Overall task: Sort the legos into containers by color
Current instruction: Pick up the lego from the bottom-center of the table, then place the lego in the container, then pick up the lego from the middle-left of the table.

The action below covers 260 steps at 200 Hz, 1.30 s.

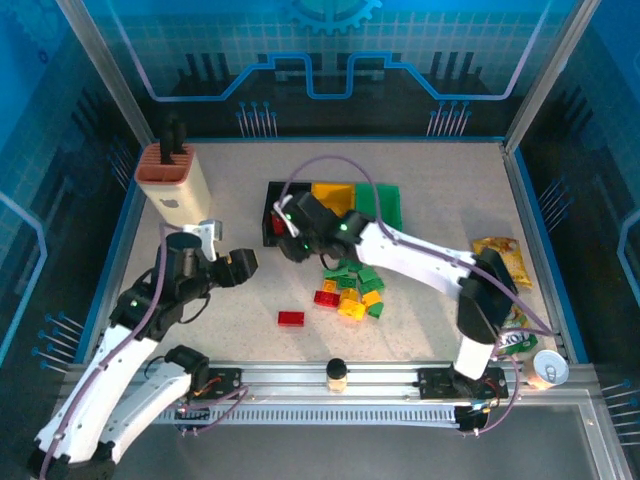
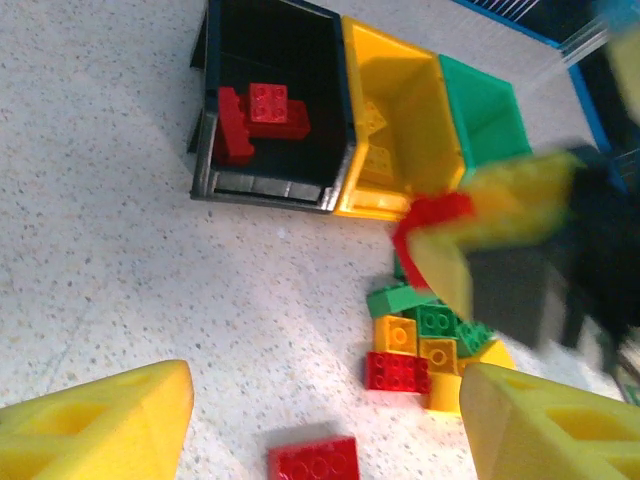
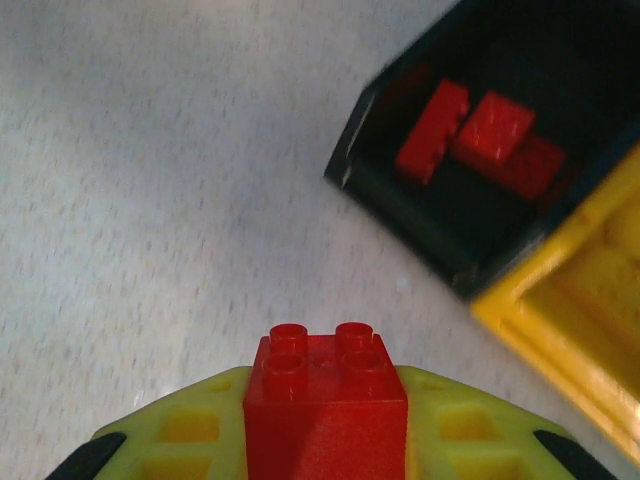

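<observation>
We judge the red brick (image 3: 325, 395) to be light, stiff and smooth-sided, unlikely to break but apt to slip. It is best squeezed across two flat opposite sides, below the studs. The right pincer (image 3: 325, 450) is clamped on it that way, just beside the black bin (image 3: 400, 215), which stands towards the far edge of the worktop (image 1: 240, 200).

The right wrist view makes the grip plain. From the left wrist we see red bricks inside the black bin and yellow ones in the yellow bin (image 2: 400, 130). The left pincer (image 2: 322, 420) hangs with its jaws apart and empty. The top view places the pile of bricks (image 1: 350, 290) mid-worktop and a loose red brick (image 1: 291, 318) nearer the near edge.
</observation>
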{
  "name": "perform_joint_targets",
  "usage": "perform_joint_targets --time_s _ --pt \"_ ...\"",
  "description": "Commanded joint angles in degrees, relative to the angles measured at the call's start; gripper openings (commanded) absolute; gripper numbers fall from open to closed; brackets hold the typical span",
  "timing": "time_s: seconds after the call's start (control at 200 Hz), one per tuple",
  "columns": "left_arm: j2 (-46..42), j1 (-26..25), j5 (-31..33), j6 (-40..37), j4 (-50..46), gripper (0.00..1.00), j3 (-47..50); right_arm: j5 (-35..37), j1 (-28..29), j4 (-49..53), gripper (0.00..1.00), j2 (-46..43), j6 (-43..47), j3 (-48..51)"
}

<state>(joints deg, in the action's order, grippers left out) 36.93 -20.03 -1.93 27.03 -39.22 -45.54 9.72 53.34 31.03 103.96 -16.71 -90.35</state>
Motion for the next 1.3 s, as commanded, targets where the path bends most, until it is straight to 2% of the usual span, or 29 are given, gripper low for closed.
perform_joint_targets --time_s 0.0,0.185,0.365,0.495,0.59,0.66,0.76,0.981,1.156,1.296 --pt "-2.7 -0.4 -2.7 2.3 -6.0 0.72 0.8 -4.2 -2.7 3.7 0.25 8.5 4.4 -9.1" --pt "-6.0 -1.1 -3.7 3.9 -8.4 0.72 1.2 -4.3 -6.1 9.8 0.25 22.6 5.4 -26.2" --pt "-6.7 -1.2 -4.0 3.9 -8.9 0.72 0.8 -3.4 -7.9 15.3 0.27 32.3 6.3 -37.8" --pt "-6.5 -1.3 -4.2 3.7 -8.9 0.71 0.6 -2.5 -8.7 15.2 0.30 33.0 6.1 -38.0" --pt "-6.1 -1.3 -4.3 4.0 -8.4 0.71 0.8 -2.2 -8.8 15.2 0.42 32.6 6.2 -38.0" --pt "-4.9 -1.6 -4.4 3.7 -8.2 0.70 0.5 -2.1 -8.6 13.5 0.65 30.4 6.3 -35.9" --pt "-1.4 -3.4 -3.2 2.2 -9.8 0.70 -1.2 -2.5 -8.5 9.1 0.76 24.4 6.2 -31.0" --pt "4.7 -11.2 2.2 2.1 -10.0 0.71 -3.7 -3.0 -7.4 4.3 0.76 12.1 5.9 -22.6" --pt "14.6 -19.0 6.1 3.1 -9.1 0.75 -4.6 -3.2 -7.3 -0.6 0.76 1.1 5.5 -11.8" --pt "22.7 -22.0 7.4 5.2 -7.6 0.76 -4.8 -2.2 -7.7 -2.0 0.77 -5.2 5.5 -4.8"
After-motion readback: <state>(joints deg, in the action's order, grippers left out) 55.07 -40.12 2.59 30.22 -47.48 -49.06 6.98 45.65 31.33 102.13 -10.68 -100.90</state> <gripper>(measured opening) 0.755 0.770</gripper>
